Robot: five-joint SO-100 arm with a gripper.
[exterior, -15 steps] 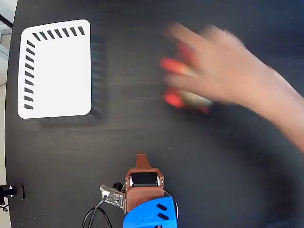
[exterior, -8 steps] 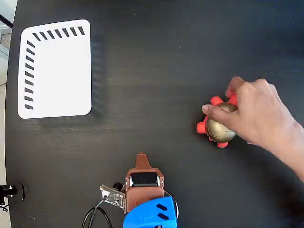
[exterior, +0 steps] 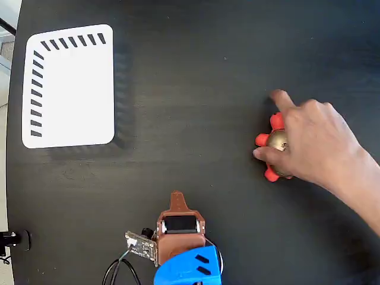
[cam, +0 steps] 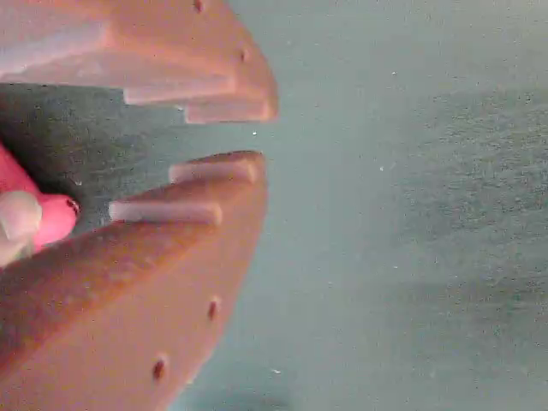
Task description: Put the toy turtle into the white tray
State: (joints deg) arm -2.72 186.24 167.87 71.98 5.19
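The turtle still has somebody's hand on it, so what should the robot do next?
Probably wait. A person's hand covers the toy turtle on the right of the fixed view, far from the white tray. The gripper sits low, holding nothing, its tips only slightly apart. Once the hand leaves, it could swing right toward the turtle.

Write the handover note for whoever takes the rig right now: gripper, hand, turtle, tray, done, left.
Gripper: parked at the bottom of the fixed view, holding nothing; in the wrist view the fingertips stand slightly apart.
Hand: a person's, reaching in from the right and resting on the turtle.
Turtle: on the table at right, partly covered by the hand.
Tray: top left, nothing in it, far from the turtle.
Done: nothing by the arm.
Left: wait until the hand is clear, then grasp the turtle, carry it across and set it in the tray.
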